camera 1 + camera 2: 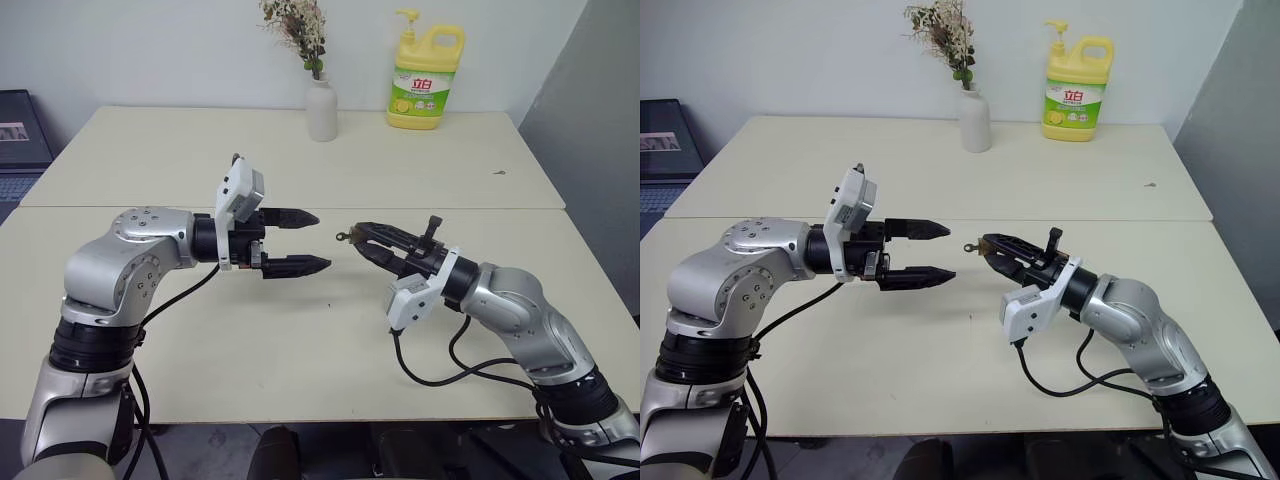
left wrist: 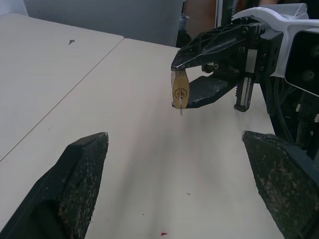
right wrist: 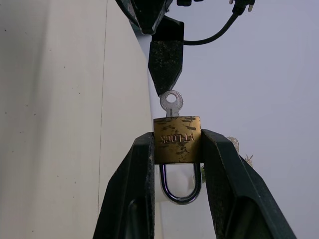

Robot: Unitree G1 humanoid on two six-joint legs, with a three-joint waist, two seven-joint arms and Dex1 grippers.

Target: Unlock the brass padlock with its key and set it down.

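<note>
My right gripper (image 1: 358, 240) is shut on the brass padlock (image 3: 177, 139), clamping its squarish body between both fingers above the table. The silver shackle (image 3: 180, 186) sits back between the fingers and looks closed. The key (image 3: 171, 103) sticks out of the padlock's keyhole toward my left gripper. In the left wrist view the padlock (image 2: 180, 91) hangs at the right gripper's fingertips with the key (image 2: 180, 107) pointing out of it. My left gripper (image 1: 321, 240) is open, level, a short gap from the key, touching nothing.
A white vase (image 1: 321, 110) with dried flowers and a yellow detergent bottle (image 1: 425, 80) stand at the far side of the beige table (image 1: 300, 340). A laptop (image 1: 20, 140) sits off to the far left. A small dark speck (image 1: 499, 173) lies far right.
</note>
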